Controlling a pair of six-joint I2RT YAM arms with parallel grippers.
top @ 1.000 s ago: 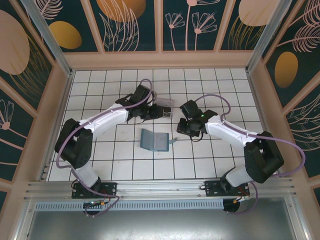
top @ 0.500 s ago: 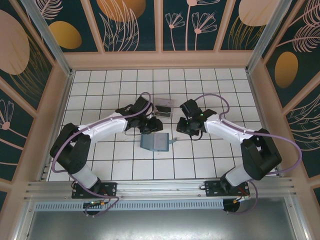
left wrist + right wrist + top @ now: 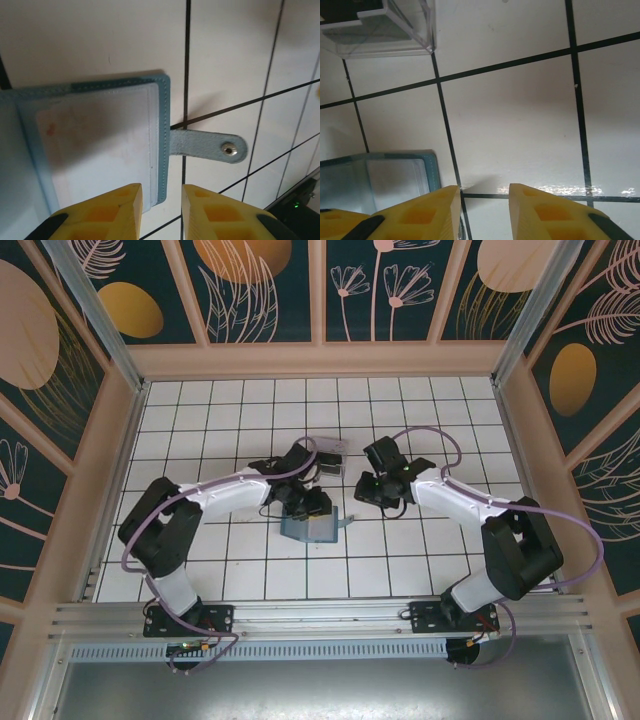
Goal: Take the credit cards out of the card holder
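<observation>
The card holder (image 3: 312, 529) lies open on the white tiles, teal with pale grey inner pockets. My left gripper (image 3: 316, 506) hovers over its far right part. In the left wrist view the holder's right edge (image 3: 163, 135) runs down between the yellow fingers of my left gripper (image 3: 161, 194), which stand apart from it. The snap strap (image 3: 210, 145) sticks out to the right. I cannot tell any credit cards apart from the pale pocket (image 3: 100, 140). My right gripper (image 3: 368, 490) is open over bare tile (image 3: 485, 192), just right of the holder's corner (image 3: 395, 175).
A clear plastic tray (image 3: 330, 454) stands just beyond the holder between the two grippers. In the right wrist view the tray (image 3: 385, 25) shows something dark and flat inside. Wooden walls ring the tiled floor.
My left arm has swung from beside the clear tray toward the near right and now hangs over the card holder. The right gripper has barely moved.
</observation>
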